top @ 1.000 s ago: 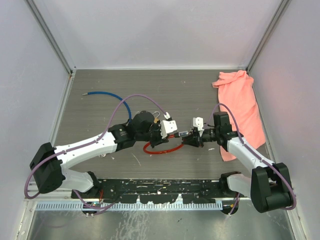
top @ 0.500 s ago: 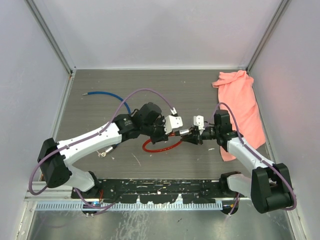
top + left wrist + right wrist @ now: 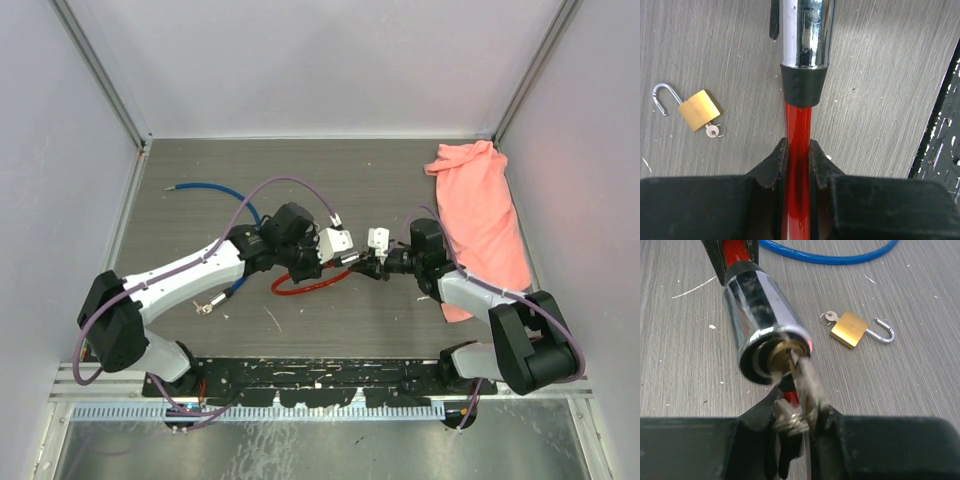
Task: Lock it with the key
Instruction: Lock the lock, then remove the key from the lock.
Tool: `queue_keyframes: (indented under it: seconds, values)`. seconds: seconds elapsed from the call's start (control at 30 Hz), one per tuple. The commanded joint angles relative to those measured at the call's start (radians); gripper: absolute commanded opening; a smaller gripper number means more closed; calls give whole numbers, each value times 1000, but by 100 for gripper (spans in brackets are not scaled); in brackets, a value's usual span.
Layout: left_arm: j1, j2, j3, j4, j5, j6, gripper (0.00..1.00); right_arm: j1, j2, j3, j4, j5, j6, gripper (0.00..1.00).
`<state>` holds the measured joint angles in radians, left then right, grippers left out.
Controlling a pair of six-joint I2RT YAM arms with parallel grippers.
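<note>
A red cable lock [image 3: 300,285] lies in a loop mid-table. My left gripper [image 3: 338,262] is shut on its red cable [image 3: 797,120], just behind the chrome lock cylinder [image 3: 802,30], and holds it off the table. My right gripper [image 3: 378,264] is shut on a silver key [image 3: 810,380]. The key's tip sits in the brass keyhole [image 3: 785,354] at the end of the chrome cylinder [image 3: 760,310]. In the wrist views the left gripper [image 3: 798,160] pinches the cable and the right gripper [image 3: 797,415] pinches the key, which is blurred.
A small brass padlock [image 3: 699,109] with an open shackle and its own key lies on the table; it also shows in the right wrist view [image 3: 849,329] and the top view [image 3: 205,305]. A blue cable [image 3: 215,190] lies at the back left. A pink cloth [image 3: 485,215] lies at the right.
Both grippers have moved left and slightly back together, with the cylinder and key between them. The right arm has swung its elbow, and the red loop has shifted left.
</note>
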<state>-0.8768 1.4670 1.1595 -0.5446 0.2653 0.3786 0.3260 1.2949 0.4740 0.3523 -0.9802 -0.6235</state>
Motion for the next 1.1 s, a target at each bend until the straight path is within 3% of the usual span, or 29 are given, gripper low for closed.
queue_keyframes:
  seconds: [0.0,0.2,0.3,0.4,0.57,0.77,0.9,1.07]
  values:
    - [53,43,-73,-60,52,-18,0,9,15,72,102,3,0,4]
    - [71,82,-53,-84,92,-16,0,9,56,78,96,-28,16,8]
    - [71,110,-13,-91,115,-12,0,10,28,67,93,-70,13,17]
    - [74,142,36,-125,119,4,0,-4,-5,70,45,-68,-6,33]
    - [94,155,47,-139,139,14,0,-115,-28,118,-79,-143,-30,41]
    - [102,138,49,-136,149,15,0,-184,-81,158,-360,-169,-269,56]
    - [103,131,49,-138,159,23,0,-261,-83,242,-583,-215,-444,59]
    - [103,136,64,-152,167,35,0,-284,4,504,-1245,-225,-953,60]
